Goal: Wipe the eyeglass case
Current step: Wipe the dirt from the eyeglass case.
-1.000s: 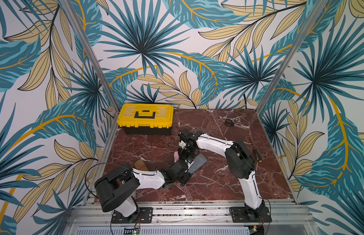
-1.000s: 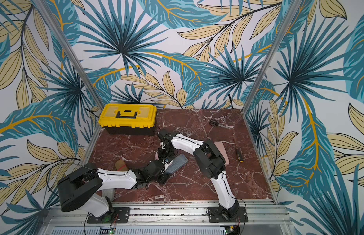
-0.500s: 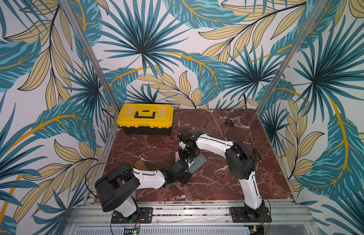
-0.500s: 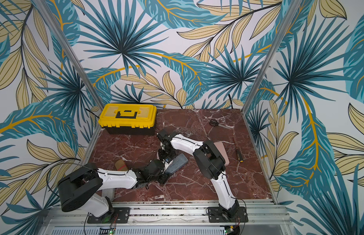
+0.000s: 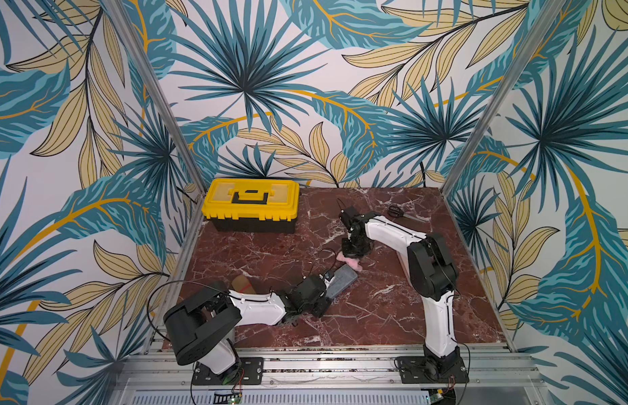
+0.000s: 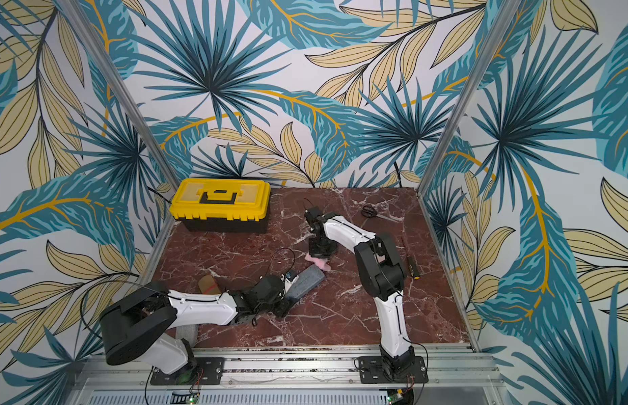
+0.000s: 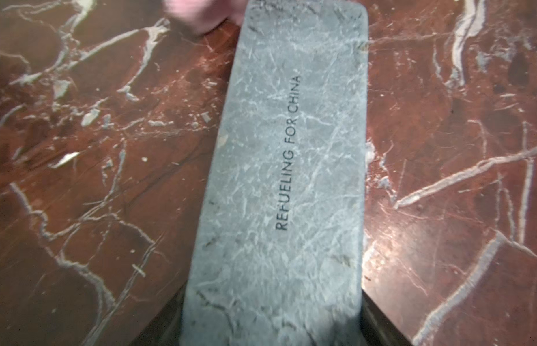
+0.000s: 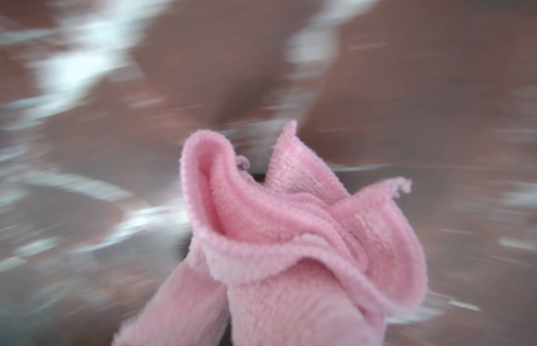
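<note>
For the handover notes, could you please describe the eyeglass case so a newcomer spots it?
Find the yellow toolbox at the table's back, then the pink cloth mid-table. Just in front is the eyeglass case: flat, grey, lettered REFUELING FOR CHINA.

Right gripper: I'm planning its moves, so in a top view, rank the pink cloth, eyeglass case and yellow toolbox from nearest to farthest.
1. pink cloth, held in the right gripper
2. eyeglass case, just in front
3. yellow toolbox, back left corner
</note>
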Tool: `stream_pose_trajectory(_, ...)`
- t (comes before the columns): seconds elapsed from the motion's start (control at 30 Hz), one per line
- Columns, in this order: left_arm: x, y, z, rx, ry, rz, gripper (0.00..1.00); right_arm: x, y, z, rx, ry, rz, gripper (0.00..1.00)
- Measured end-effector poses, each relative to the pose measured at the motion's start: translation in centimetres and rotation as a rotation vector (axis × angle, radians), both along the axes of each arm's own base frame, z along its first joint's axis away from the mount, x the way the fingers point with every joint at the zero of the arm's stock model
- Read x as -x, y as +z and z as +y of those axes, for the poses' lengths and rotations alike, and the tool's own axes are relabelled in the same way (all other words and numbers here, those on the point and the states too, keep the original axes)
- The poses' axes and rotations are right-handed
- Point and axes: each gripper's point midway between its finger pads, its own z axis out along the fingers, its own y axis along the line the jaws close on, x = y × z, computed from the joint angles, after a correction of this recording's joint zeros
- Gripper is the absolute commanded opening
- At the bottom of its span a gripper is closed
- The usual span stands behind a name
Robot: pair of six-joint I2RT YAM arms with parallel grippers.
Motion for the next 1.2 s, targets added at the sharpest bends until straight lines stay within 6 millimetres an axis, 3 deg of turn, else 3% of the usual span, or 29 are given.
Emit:
stream_pose_trajectory(0.1,-0.4,0.0,0.4,-0.004,0.028,-0.002,0.0,0.5,-0.2,-1.8,0.076,0.004,0.017,0.0)
stream_pose_trajectory(0.17,-0.5,0.0,0.5,-0.004,0.034,-0.001,0.0,1.3,-0.2,-1.4,0.058,0.025,0.021,0.0)
stream_pose_trajectory(0.33,-0.6,0.0,0.3,-0.003,0.038,0.003,0.0,5.3,-0.1,1.3,-0.065,0.093,0.072,0.0)
stream_pose_trajectory(0.47,-0.7,0.0,0.3,-0.023,0.039,0.016,0.0,6.5,-0.2,1.2,-0.097,0.102,0.081,0.0)
stream_pose_trajectory(0.63,-0.8,0.0,0.2,-0.018,0.048,0.028,0.0,7.1,-0.4,0.1,-0.208,-0.019,0.116,0.0)
stream_pose_trajectory(0.8,-0.8,0.1,0.0,0.001,0.063,0.044,0.0,5.8,-0.4,-0.3,-0.292,-0.229,0.105,0.0)
stream_pose_trajectory(0.9,-0.9,0.1,-0.2,0.012,0.067,0.05,0.0,5.1,-0.3,0.8,-0.331,-0.312,0.068,0.0)
stream_pose_trajectory(1.0,-1.3,0.1,-0.3,0.017,0.085,0.056,0.0,5.9,-0.2,1.9,-0.344,-0.378,0.018,0.0)
stream_pose_trajectory(1.1,-1.4,0.1,-0.3,0.02,0.092,0.062,0.0,8.5,-0.2,3.7,-0.385,-0.425,0.006,0.0)
stream_pose_trajectory(1.2,-1.4,0.2,-0.4,0.03,0.092,0.07,0.0,12.1,-0.2,7.3,-0.448,-0.402,0.063,0.0)
